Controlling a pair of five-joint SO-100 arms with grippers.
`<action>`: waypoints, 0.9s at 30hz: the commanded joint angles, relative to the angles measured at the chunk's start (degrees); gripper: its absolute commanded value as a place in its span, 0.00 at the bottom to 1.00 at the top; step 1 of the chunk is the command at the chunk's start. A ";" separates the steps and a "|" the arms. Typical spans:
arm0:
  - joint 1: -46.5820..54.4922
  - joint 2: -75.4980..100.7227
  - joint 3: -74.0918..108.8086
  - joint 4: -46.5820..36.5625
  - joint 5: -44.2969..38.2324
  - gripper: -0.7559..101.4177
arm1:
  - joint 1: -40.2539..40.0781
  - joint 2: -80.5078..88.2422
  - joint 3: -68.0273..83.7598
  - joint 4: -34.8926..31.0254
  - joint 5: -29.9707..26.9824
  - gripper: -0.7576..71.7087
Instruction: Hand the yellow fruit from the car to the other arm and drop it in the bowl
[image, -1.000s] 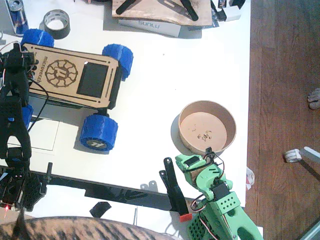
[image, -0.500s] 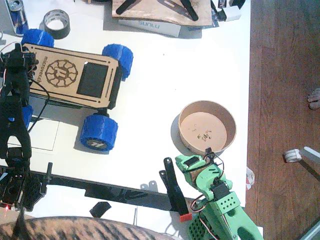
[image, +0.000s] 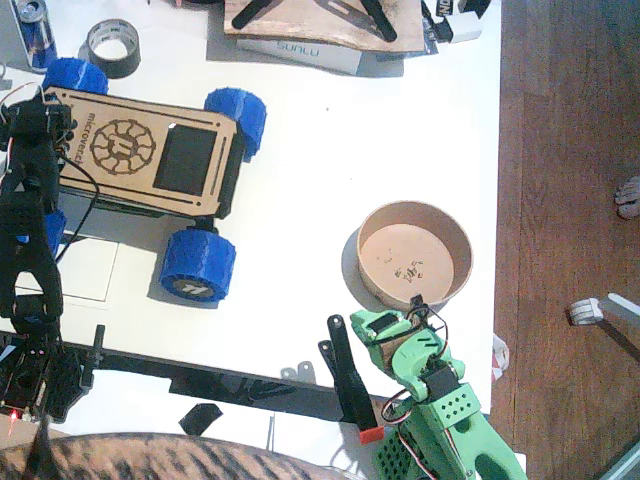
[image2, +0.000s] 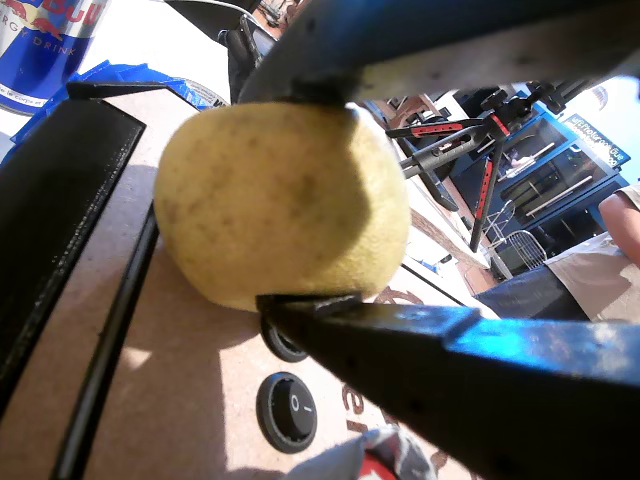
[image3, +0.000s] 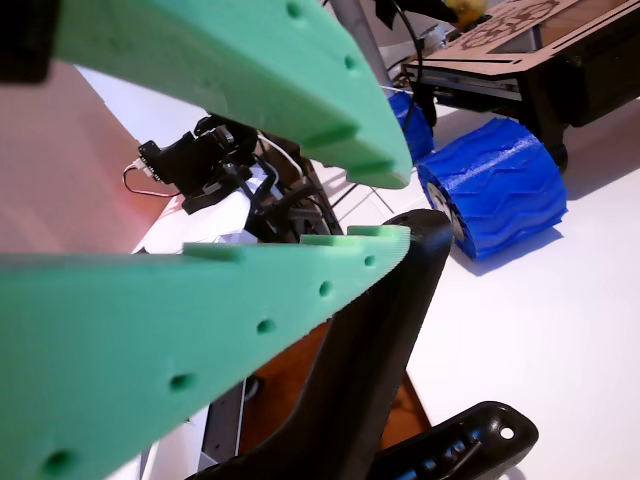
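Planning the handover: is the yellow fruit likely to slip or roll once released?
The yellow fruit looks round, so it would probably roll on the flat car. Its dull, pitted skin likely grips well; the left gripper holds it by narrow contacts.

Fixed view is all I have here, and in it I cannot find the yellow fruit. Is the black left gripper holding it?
Observer: Yes. In a wrist view the yellow fruit sits between the jaws of the left gripper, which are shut on it from two sides.
Operator: Is it over the car?
Observer: Yes. The plywood top of the car and a round black switch lie just under it. I cannot tell whether it is lifted clear.
Operator: Is the green gripper ready?
Observer: The right gripper is open with nothing between its fingers, and it points toward a blue wheel.
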 joint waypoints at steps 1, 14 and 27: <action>0.44 0.70 -2.37 -0.53 0.00 0.01 | -0.53 0.44 -0.26 0.26 -0.88 0.01; 0.35 3.69 -2.37 1.32 -0.35 0.01 | -0.62 0.44 -0.26 0.62 -1.05 0.01; 13.27 30.15 -1.41 22.32 -3.60 0.01 | -0.70 0.44 -0.26 0.35 -1.05 0.01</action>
